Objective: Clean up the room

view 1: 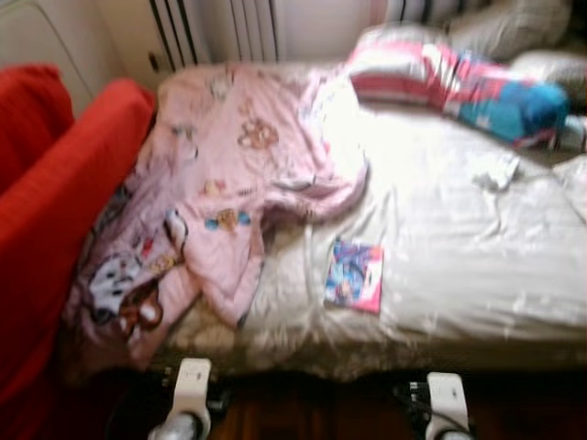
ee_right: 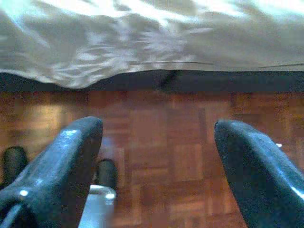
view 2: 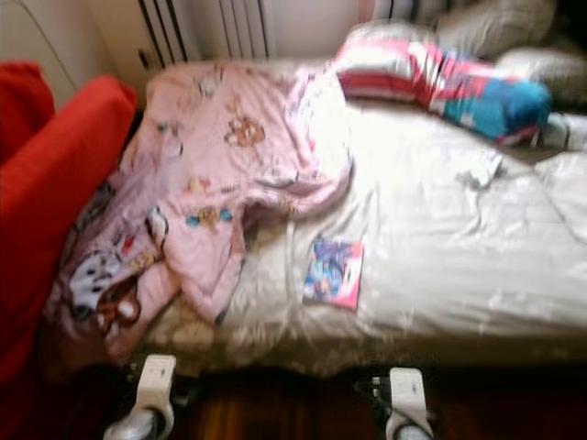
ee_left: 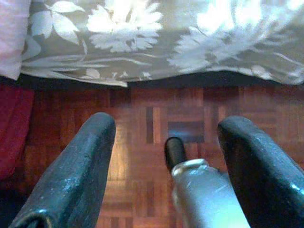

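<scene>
From the head views, both a little blurred, a bed (view 1: 477, 266) with a pale shiny floral cover fills most of what is ahead. A pink blanket (view 1: 229, 174) printed with cartoon animals lies rumpled over the left half of the bed and spills over its near left corner, hiding the edge there. A small colourful booklet (view 1: 354, 275) lies flat on the cover near the front edge, just right of the blanket's hem and not touching it. A crumpled white scrap (view 1: 496, 170) sits farther back on the right; what it is cannot be made out. A striped pink, white and blue pillow (view 1: 459, 78) lies at the far right, with paler cushions behind it cut off by the frame. A red sofa (view 1: 55, 202) stands against the bed's left side, its far end cut off. Curtains hang at the wall behind. The two arms show only as white wrists at the bottom edge, over dark floor.

In the left wrist view, the left claw (ee_left: 166, 142) hangs with its fingers spread wide over the parquet floor (ee_left: 142, 123), just before the overhanging bed cover; a silver leg part with a black tip crosses between the fingers. Blanket and red fabric crowd one side.

In the right wrist view, the right claw (ee_right: 156, 137) also hangs spread wide, holding nothing, above open parquet short of the bed's dark underside.
</scene>
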`<state>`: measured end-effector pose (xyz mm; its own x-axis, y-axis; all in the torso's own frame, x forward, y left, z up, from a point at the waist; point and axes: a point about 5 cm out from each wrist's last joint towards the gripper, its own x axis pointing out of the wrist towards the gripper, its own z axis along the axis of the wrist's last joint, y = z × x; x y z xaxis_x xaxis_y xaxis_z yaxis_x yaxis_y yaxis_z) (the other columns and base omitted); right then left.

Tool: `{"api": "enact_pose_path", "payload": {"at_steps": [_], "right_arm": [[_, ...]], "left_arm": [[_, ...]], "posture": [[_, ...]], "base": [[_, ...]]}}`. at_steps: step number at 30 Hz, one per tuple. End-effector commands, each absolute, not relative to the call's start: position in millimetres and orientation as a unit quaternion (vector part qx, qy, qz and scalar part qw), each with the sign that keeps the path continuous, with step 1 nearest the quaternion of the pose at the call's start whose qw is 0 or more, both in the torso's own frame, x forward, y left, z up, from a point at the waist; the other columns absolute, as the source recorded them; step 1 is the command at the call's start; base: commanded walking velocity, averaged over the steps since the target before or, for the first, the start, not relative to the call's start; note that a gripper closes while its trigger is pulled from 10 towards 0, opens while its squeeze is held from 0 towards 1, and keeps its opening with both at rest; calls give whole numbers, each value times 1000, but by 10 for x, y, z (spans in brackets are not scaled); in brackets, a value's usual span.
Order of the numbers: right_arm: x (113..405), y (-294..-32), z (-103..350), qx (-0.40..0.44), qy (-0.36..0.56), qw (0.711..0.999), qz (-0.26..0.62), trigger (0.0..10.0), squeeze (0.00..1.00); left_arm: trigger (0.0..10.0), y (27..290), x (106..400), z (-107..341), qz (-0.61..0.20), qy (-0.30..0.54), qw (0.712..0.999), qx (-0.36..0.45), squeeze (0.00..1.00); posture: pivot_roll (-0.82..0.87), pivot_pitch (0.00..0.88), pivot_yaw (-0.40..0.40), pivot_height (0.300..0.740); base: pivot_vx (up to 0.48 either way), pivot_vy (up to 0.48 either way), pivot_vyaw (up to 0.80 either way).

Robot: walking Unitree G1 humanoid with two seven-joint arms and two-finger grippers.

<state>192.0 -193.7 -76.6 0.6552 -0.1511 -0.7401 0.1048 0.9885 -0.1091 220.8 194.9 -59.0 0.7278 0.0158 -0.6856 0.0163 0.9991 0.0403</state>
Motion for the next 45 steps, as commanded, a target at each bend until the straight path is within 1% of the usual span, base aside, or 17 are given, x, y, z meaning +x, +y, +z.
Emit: {"api": "enact_pose_path", "payload": {"at_steps": [1,15,20,25,35,45], "right_arm": [[1868,-1897,-800,-24,420,905,-67,10000,0],[1945,-1896,-754,-18,400,914,-65,10000,0],[2061,-1862,-694,-22,384,922,-55,10000,0],[2097,-1848,-675,-19,378,924,-53,10000,0],[2086,-1847,-683,-26,382,923,-46,10000,0],[2074,-1840,-689,-13,381,923,-51,10000,0]], "left_arm": [[10000,1990,2130,-635,1,384,923,31,0],[10000,1999,2111,-645,4,386,922,29,0],[10000,2001,2117,-641,7,384,923,28,0],[10000,1995,2122,-638,6,383,923,27,0],[10000,1992,2127,-636,6,382,924,24,0],[10000,1986,2121,-640,5,382,924,24,0]], "posture": [[-35,146,39,740],[-37,164,41,740],[-38,167,39,740],[-39,166,38,740],[-39,169,37,740],[-41,167,38,740]], "base": [[337,0,0],[334,0,0],[0,0,0],[0,0,0],[0,0,0],[0,0,0]]}}
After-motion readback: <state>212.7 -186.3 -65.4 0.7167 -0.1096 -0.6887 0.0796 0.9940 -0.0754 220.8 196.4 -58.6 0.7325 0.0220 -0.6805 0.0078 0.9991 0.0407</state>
